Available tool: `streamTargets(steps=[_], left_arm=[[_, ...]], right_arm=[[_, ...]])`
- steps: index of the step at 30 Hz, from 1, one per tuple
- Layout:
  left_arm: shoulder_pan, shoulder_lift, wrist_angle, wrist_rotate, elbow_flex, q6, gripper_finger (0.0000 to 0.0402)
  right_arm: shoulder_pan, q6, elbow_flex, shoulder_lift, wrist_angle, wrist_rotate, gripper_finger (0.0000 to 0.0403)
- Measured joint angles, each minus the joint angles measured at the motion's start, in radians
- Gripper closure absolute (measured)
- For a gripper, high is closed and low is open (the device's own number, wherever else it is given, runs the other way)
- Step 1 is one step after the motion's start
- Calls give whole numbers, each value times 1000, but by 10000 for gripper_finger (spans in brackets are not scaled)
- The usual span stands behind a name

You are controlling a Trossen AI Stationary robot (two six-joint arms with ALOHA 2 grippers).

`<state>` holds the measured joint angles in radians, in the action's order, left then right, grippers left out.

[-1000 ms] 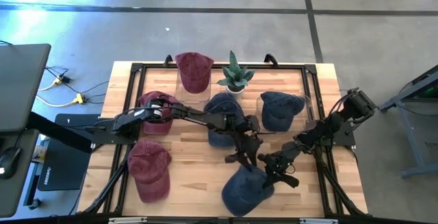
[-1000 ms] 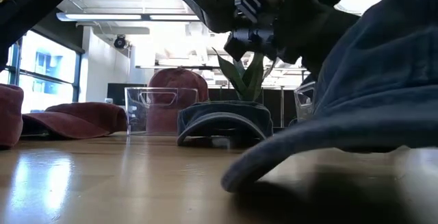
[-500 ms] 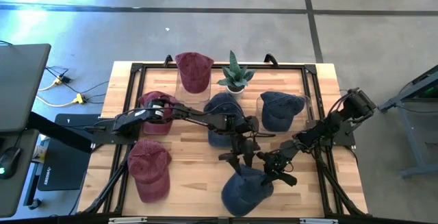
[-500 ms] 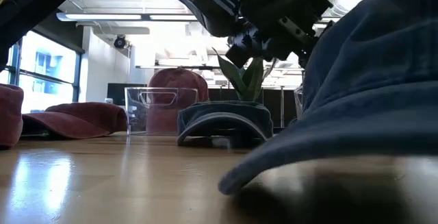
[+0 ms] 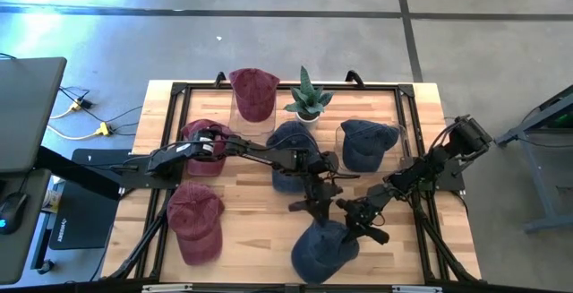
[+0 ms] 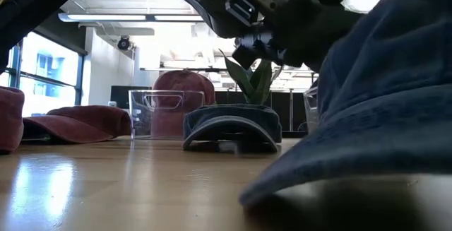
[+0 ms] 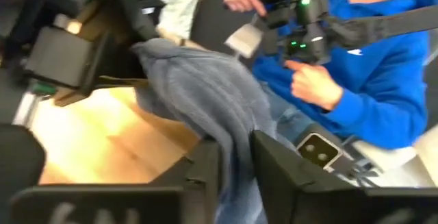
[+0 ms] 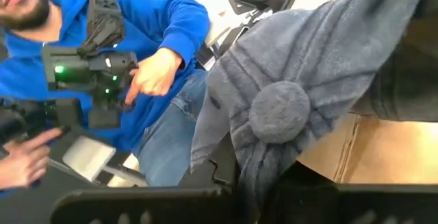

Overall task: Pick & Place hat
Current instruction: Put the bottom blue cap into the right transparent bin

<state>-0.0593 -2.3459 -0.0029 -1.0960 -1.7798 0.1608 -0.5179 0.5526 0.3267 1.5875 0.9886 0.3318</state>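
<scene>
A dark blue hat lies near the table's front edge, and it fills the right of the low view. My left gripper reaches in from the left and is closing on the hat's far side. My right gripper comes from the right and is shut on the same hat, close beside the left one. The hat's brim stands slightly off the wooden tabletop. My left gripper has a bunched fold of the crown's cloth between its two fingers, coming in nearly level. The cloth rises in a ridge ahead of the fingers, and the hat's far side is raised. My right gripper pinches gathered crown cloth just below the hat's top button. It comes in nearly level from the table's right. The gripper body hides the fingertips.
Red hats lie at left and near left, and another sits on a clear stand. Blue hats sit mid-table and on a stand. A potted plant stands at the back. A person in a blue hoodie sits beyond the table.
My left gripper has closed further on the blue hat's cloth, turning a little at the wrist without shifting place. The hat's brim has sunk slightly and shifted toward the right in the low view. My right gripper has kept its hold.
</scene>
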Motion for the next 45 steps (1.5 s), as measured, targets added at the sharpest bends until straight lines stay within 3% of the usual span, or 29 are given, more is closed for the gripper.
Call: streamTargets(steps=[5, 10, 15, 21, 26, 39, 45], left_arm=[[0, 0, 0, 37, 0, 23, 395], [7, 0, -1, 38, 0, 26, 395], [39, 0, -45, 33, 0, 26, 398], [62, 0, -50, -90, 0, 21, 400], [52, 0, -45, -152, 0, 34, 400], [53, 0, -37, -173, 0, 24, 400], [54, 1, 1, -168, 0, -15, 362]], right_arm=[[0, 97, 0, 0, -9, -32, 336], [-21, 201, -1, 0, -10, -26, 260], [-103, 147, -2, 0, 60, -40, 215], [-182, 95, -2, 0, 110, -132, 216], [-171, 120, -40, 0, 103, -195, 228], [-60, 165, -62, 0, 169, -321, 202], [-44, 262, -54, 0, 183, -390, 205]])
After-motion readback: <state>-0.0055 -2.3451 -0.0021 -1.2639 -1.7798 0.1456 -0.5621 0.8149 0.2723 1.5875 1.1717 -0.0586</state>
